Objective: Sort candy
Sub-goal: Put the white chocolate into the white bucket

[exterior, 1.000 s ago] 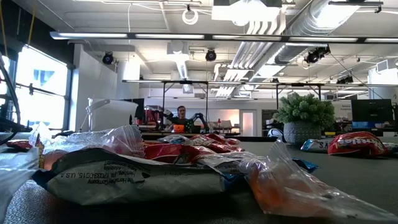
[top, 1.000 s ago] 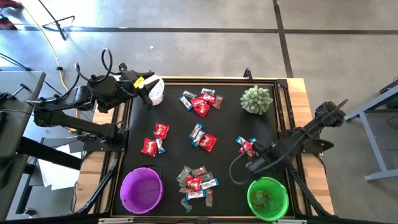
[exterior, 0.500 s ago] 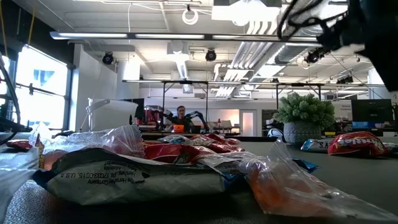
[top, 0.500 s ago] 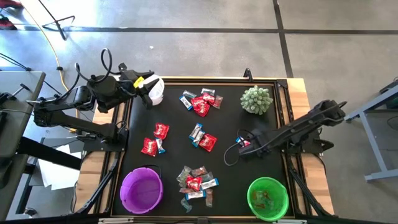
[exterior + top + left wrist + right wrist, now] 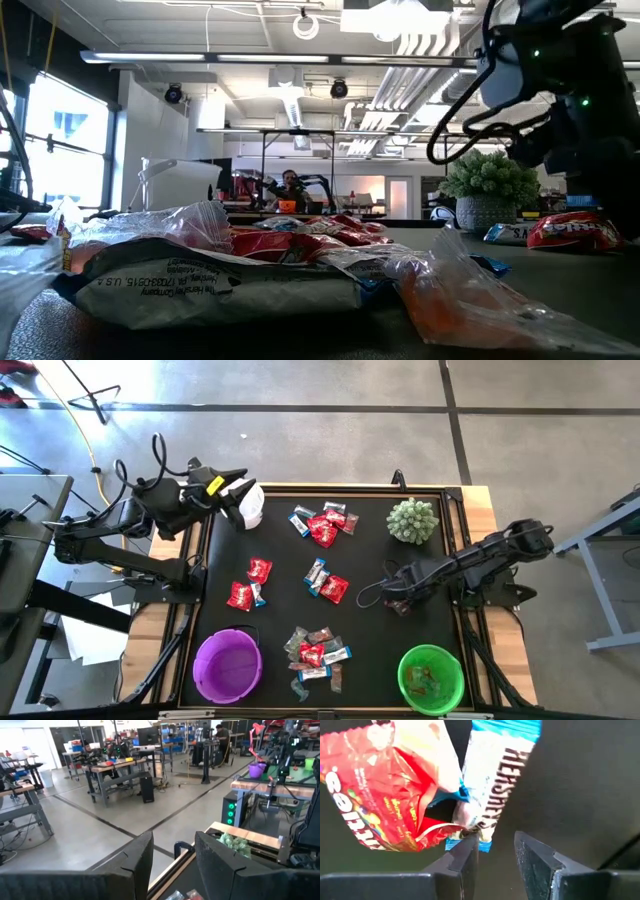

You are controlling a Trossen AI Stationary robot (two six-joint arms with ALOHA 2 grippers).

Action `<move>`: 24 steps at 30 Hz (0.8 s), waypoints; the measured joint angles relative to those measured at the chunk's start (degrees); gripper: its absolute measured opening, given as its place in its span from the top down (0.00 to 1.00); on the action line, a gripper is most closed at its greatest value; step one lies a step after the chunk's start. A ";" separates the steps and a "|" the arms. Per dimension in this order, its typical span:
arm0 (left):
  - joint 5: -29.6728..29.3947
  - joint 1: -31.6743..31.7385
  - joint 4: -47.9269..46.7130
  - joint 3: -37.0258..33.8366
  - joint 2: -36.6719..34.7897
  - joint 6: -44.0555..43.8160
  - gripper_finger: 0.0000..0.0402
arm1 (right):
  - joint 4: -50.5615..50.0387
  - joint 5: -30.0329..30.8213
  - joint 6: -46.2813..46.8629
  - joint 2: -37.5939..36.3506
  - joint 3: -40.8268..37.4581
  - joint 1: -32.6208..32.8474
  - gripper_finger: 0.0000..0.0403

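1. We see the right gripper [image 5: 393,593] reached out low over the black mat of the desk [image 5: 470,495], right at a small cluster of three sweets near the mat's right side.
2. In the right wrist view its two fingers [image 5: 466,855] stand apart with a gap between them, empty, just short of a red packet [image 5: 380,795] and two blue-and-white bars [image 5: 492,785] that lie touching each other.
3. We find the rest of the candy [image 5: 322,525] spread over the mat in clusters: one at the far middle, one at the near edge, some red packets to the left and centre.
4. A few pieces already lie in the green bowl [image 5: 430,678]; the purple bowl [image 5: 227,665] sits at the near left.
5. The left gripper [image 5: 232,485] waits off the mat's far left corner, fingers parted and holding nothing.
6. A spiky green plant [image 5: 412,520] stands at the far right.
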 joint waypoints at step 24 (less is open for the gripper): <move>0.02 0.11 1.87 0.00 0.00 0.94 0.67 | 0.22 -1.50 -10.68 0.17 3.64 -6.24 0.69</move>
